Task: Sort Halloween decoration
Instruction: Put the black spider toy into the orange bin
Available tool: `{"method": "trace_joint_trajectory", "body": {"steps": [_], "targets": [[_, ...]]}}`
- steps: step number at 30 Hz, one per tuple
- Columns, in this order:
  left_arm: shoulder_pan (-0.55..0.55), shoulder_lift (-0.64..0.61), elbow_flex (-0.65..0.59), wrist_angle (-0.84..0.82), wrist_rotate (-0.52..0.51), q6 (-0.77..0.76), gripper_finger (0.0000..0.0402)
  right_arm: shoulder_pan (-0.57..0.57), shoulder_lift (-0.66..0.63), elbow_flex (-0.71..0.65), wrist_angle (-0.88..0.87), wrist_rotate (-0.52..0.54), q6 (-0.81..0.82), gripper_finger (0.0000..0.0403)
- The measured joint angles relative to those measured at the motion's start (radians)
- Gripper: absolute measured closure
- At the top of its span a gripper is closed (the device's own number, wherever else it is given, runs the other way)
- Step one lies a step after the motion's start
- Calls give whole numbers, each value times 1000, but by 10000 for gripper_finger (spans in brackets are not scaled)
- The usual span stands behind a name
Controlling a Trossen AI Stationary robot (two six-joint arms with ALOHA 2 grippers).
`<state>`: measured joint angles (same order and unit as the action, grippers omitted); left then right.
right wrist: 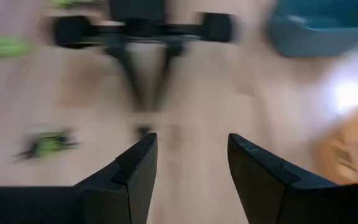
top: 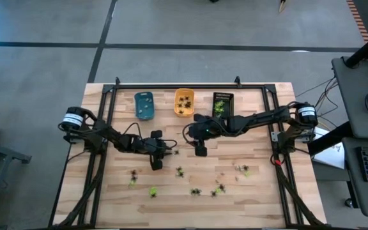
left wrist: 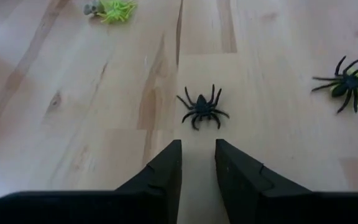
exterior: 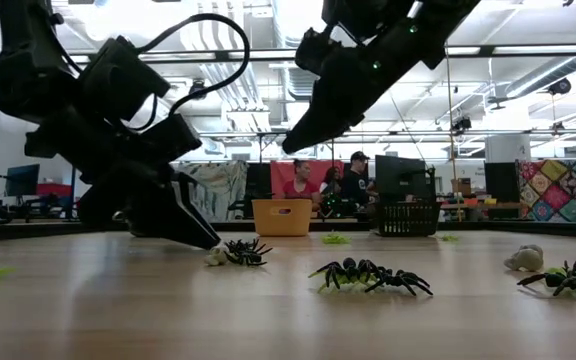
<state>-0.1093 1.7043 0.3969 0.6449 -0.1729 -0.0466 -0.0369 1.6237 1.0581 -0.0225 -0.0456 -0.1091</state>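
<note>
- While its narrowly parted fingers touch nothing, the left pincer [left wrist: 198, 163] points at a small black plastic spider [left wrist: 201, 109] just ahead on the wooden counter [left wrist: 73, 124];
- right pincer [right wrist: 191, 158] hovers with fingers wide apart, empty.

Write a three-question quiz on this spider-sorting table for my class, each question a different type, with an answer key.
1. True or false: the left gripper is holding the black spider.
2. Multiple choice: which tray sits between the other two in the high view? A blue tray; B orange tray; C black tray.
3. Fill in: the right gripper has its fingers ____.

Key: 1 false, the spider lies on the table just beyond its narrowly parted fingertips; 2 B; 3 open.
</note>
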Motion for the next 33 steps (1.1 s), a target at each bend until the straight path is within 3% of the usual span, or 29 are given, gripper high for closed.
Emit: {"method": "trace_joint_trajectory", "body": {"steps": [4, 19, 33], "targets": [[1, -48, -1, -76, -3, 5, 323, 8, 45, 0, 81, -111, -15, 218], [0, -345, -2, -366, -5, 5, 323, 15, 260, 0, 321, -112, -39, 218], [0, -596, -1, -379, -5, 38, 323, 15, 358, 0, 402, -112, 10, 218]]}}
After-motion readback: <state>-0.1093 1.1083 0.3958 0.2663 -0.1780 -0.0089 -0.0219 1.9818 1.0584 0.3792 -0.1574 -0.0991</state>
